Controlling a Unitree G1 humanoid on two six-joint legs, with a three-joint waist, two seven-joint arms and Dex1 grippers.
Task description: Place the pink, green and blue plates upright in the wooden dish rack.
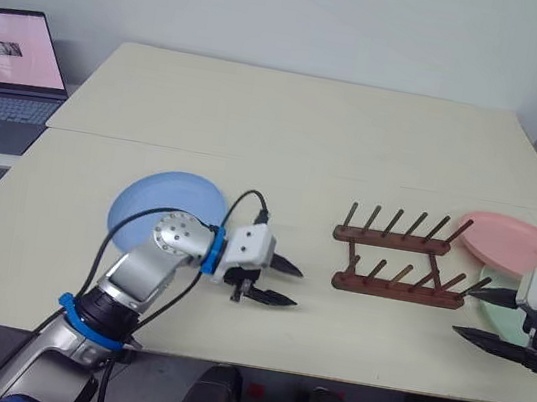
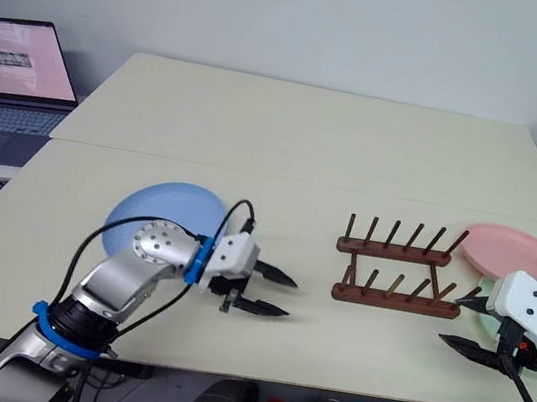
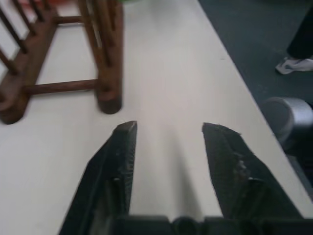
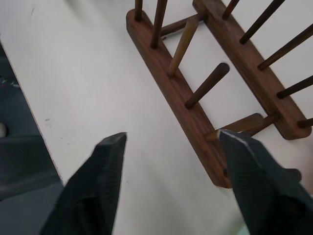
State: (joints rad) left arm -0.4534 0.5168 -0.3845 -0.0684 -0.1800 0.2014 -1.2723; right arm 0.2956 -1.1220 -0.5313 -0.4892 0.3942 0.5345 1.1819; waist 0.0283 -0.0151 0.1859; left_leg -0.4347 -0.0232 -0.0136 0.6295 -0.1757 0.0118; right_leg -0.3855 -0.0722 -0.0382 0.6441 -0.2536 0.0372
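Observation:
The light blue plate point(image 1: 166, 208) lies flat on the table at the left, just behind my left arm. My left gripper point(image 1: 296, 286) hovers to its right, open and empty, pointing at the wooden dish rack point(image 1: 402, 256). The rack stands empty at centre right, its near end showing in the left wrist view point(image 3: 63, 63). The pink plate point(image 1: 520, 246) lies flat at the rack's right end. The pale green plate point(image 1: 499, 314) lies partly under it and under my right gripper point(image 1: 462, 311). That gripper is open with nothing between its fingers, just right of the rack's near rail point(image 4: 186, 107).
An open laptop point(image 1: 11, 62) sits on a lower surface at the far left. A seam point(image 1: 304, 169) crosses the table behind the rack. The table's front edge point(image 1: 324, 371) runs close below both grippers. A person's shoe point(image 3: 293, 63) shows on the floor beyond the table's edge.

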